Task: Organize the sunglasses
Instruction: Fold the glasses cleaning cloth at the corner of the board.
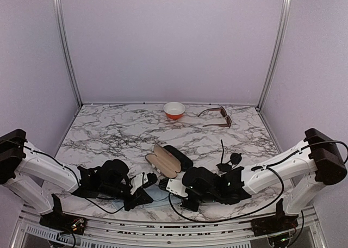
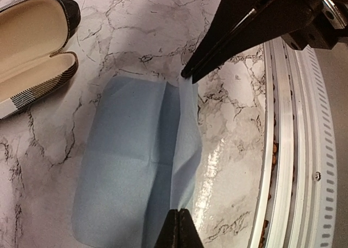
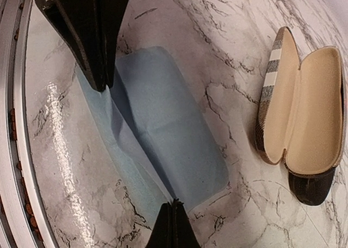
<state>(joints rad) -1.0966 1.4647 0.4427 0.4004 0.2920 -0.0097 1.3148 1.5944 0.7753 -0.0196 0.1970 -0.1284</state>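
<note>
We are on a cloth step: left fingers (image 2: 169, 234) and right fingers (image 3: 163, 234) pinch opposite ends of the blue cloth (image 2: 136, 166) at 6 o'clock. Brown sunglasses (image 1: 217, 117) lie at 2 o'clock and black sunglasses (image 1: 229, 161) at 4. Next, we judge: settle the cloth, release it, fetch a pair.

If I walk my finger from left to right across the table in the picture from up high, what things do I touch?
First the open tan case → black case → black sunglasses. The bowl and brown sunglasses sit farther back and overlap these sideways, so they are left out.
</note>
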